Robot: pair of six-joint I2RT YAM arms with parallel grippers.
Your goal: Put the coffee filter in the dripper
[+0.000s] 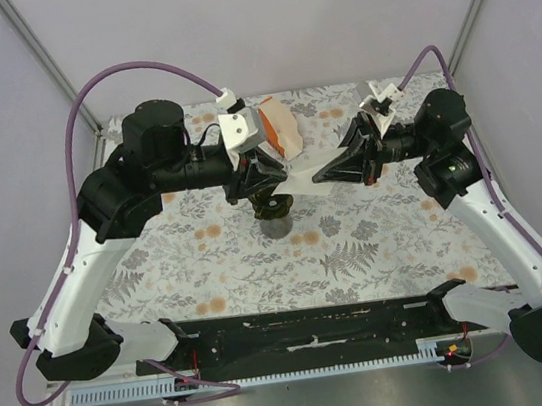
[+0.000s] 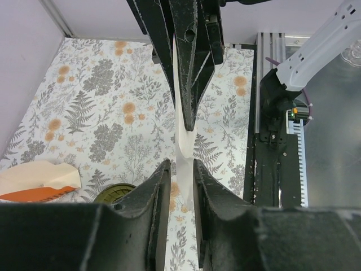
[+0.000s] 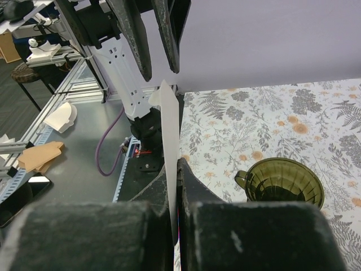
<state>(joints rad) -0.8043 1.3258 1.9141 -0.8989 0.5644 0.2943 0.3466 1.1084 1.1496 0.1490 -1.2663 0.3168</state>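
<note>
R tool nearest, clamped shut on coffee filter, which is held edge-up in mid-air betw the two tools. L tool jaws parted either side of its far end. Just below, dripper stands on cup on floral surface.

A robot lab is shown by two robot arms bolted to a metal rail, a flower-printed tabletop, plain walls and purple cables.
</note>
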